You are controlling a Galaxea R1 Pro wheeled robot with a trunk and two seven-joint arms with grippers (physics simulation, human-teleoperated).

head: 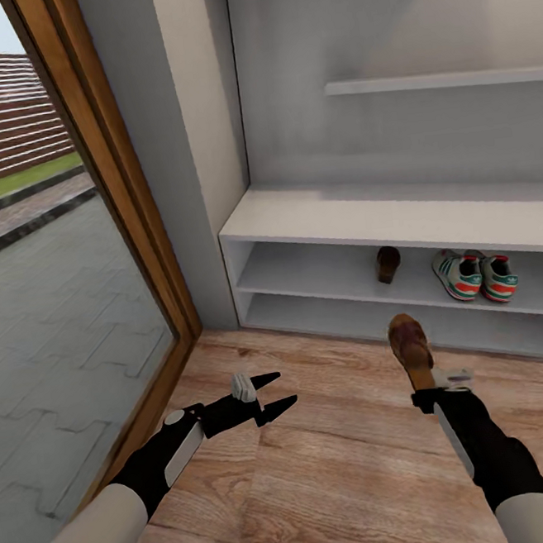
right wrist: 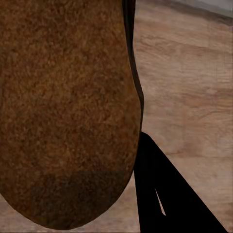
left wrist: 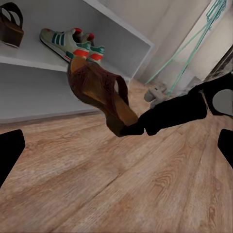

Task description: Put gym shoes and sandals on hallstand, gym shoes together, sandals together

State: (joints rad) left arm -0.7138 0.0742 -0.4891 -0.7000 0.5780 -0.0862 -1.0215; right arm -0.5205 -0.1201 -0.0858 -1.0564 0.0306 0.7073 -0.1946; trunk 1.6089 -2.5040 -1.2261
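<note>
Your right gripper [head: 425, 381] pinches one sandal [head: 410, 343] by its heel, held above the corridor floor [head: 339, 456] before the hallstand [head: 399, 218]. The other sandal [head: 388, 263] sits on its upper open shelf, the two gym shoes [head: 474, 275] side by side nearby. Your left gripper [head: 271, 393] hangs spread, empty

No readable text, number or sign appeared anywhere. The two gym shoes [head: 474, 276], on the hallstand's upper open shelf [head: 322, 279] at about three o'clock in the head view, carried green side stripes and a small white mark on a green heel tab, too small to make out as a brand.
</note>
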